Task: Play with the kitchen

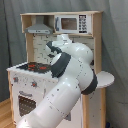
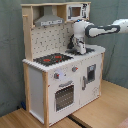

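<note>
The kitchen [image 2: 62, 75] is standing directly beneath the gripper [image 2: 80, 49], which is hovering just above its countertop beside the stovetop [image 2: 52, 58]; whether its fingers are apart cannot be told.

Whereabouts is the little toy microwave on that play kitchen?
In both exterior views the microwave sits on the play kitchen's top shelf, on the picture's right of the grey hood, just above the robot's arm.
</note>
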Available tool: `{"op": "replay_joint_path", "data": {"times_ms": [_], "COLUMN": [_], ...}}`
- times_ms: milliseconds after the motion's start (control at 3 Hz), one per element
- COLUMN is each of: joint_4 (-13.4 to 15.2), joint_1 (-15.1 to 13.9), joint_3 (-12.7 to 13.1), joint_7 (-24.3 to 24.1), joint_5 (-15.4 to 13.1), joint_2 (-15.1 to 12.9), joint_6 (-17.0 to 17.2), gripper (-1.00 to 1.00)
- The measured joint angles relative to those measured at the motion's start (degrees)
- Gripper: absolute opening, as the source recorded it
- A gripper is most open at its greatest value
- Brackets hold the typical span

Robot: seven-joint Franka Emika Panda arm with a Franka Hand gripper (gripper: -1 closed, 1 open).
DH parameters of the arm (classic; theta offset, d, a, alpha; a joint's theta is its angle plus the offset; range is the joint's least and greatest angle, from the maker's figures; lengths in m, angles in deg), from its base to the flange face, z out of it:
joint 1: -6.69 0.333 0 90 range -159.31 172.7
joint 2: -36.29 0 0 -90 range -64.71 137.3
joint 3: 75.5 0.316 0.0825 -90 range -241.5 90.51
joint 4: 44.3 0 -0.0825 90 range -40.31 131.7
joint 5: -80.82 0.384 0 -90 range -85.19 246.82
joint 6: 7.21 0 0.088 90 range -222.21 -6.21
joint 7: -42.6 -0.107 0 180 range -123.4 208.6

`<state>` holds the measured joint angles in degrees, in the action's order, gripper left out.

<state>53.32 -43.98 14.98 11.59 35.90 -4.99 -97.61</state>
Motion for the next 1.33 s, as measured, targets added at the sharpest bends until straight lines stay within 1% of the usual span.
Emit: {"op": "replay_joint_path", "data": {"times_ms": [333, 667, 1000, 1333], "joint_4": [0.0, -0.4, -1.9, -3.1], "joint_1": [0.1, 1.9, 2.0, 2.6], "joint_3": [0.0, 0.2, 2.7, 7.3], "joint_7": [0.0, -0.1, -0.2, -2.1], "joint_5": [0.0, 0.0, 0.0, 0.0], "joint_2": [0.0, 0.0, 0.0, 0.1], "joint_6": [0.1, 3.1, 8.1, 11.6], "gripper": [-1.0, -1.0, -1.0, -1.0]}}
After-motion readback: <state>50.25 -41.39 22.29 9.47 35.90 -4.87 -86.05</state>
